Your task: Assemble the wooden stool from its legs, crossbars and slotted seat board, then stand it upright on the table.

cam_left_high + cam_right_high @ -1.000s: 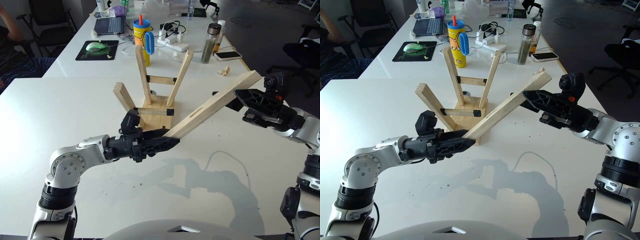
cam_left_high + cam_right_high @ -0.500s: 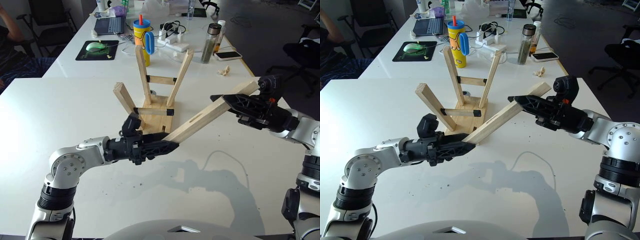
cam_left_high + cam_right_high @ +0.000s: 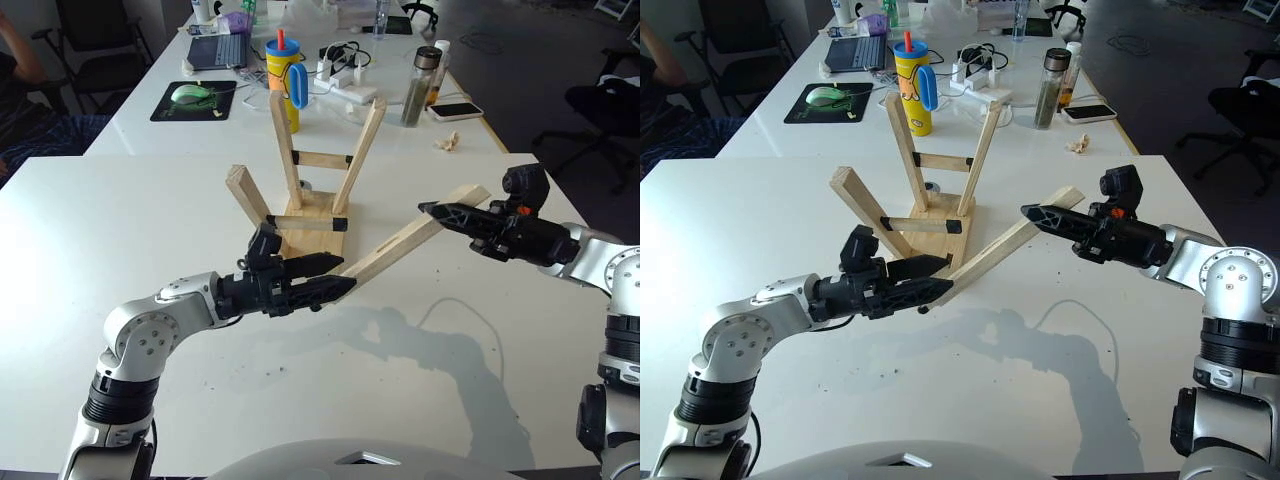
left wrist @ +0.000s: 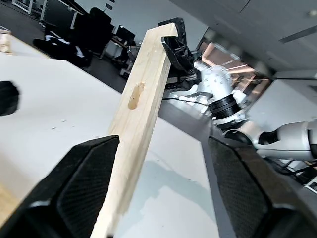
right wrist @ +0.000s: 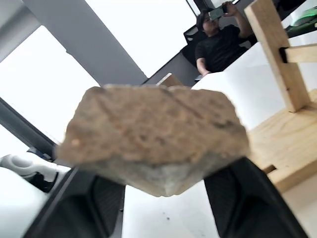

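Lowered since a second ago, the leg (image 3: 405,243) lay at a flatter slant, its far end having dropped as the right gripper (image 3: 447,213) came down and inward. Its long axis ran from low beside the seat board (image 3: 312,228) up to the robot's right and away, a slot showing in its side face. The right gripper was clamped on the high end. The left gripper (image 3: 325,282) had its fingers spread around the low end, the wood against one finger and clear of the other.

The seat board lay flat on the table (image 3: 120,230), three fitted legs (image 3: 287,140) pointing up from it, the back two joined by a crossbar; it stood just behind the left gripper. On the next table, well apart, were a yellow cup (image 3: 285,70), a bottle (image 3: 423,85), a phone (image 3: 456,110) and a mouse (image 3: 190,94).
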Controlling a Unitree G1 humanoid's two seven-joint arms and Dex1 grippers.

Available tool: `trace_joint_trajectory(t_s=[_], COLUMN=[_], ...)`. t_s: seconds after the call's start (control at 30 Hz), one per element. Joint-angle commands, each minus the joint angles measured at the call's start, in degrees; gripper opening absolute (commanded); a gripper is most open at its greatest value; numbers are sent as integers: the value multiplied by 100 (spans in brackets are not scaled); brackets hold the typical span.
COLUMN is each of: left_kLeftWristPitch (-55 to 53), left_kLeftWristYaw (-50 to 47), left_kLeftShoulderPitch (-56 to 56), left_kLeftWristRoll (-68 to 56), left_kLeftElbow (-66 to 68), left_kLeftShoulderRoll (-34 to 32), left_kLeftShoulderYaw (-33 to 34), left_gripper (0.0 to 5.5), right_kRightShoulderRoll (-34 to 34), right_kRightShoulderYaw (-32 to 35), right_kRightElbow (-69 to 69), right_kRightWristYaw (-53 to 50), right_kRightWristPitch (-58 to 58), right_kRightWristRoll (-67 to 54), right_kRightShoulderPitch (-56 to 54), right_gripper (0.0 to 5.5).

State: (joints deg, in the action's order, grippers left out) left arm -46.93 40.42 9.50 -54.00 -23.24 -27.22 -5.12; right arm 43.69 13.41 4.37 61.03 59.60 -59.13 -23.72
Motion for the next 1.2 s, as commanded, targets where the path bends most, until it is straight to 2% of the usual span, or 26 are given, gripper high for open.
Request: trace_joint_trajectory(t_s=[0.03,0.13,0.3,0.63,0.77,0.9,1.07,1.2], left_kLeftWristPitch=[1034,1530,1998,1941,1887,1859,1825,1829], left_kLeftWristYaw=[-382,-432,-471,-312,-321,-426,-553,-568], left_kLeftShoulderPitch=[-100,6,122,210,91,8,-80,-157], left_kLeftWristRoll=[2003,2852,3691,4281,4354,4415,4502,4509], left_kLeftElbow=[582,948,1426,1803,1774,1803,1876,1921], left_kLeftShoulderRoll=[-191,-155,-35,134,199,334,454,523], left_kLeftShoulderYaw=[-853,-1249,-1519,-1728,-1719,-1696,-1674,-1648], left_gripper=[332,332,332,332,332,332,332,332], right_kRightShoulderRoll=[-189,-295,-519,-799,-678,-647,-693,-753], right_kRightShoulderYaw=[-165,-417,-1003,-1508,-1695,-2096,-2473,-2674], right_kRightElbow=[646,900,1562,2295,2262,1575,134,64], right_kRightWristYaw=[517,900,1379,1807,1920,1679,1042,722], right_kRightWristPitch=[-1014,-1568,-2598,-3904,-3968,-3800,-2959,-2629], right_kRightWristRoll=[628,1049,1999,3155,3435,3870,3955,4074], right_kRightShoulderPitch=[-626,-827,-1283,-1637,-1957,-1893,-1384,-1404], right_gripper=[206,206,206,206,206,206,204,204])
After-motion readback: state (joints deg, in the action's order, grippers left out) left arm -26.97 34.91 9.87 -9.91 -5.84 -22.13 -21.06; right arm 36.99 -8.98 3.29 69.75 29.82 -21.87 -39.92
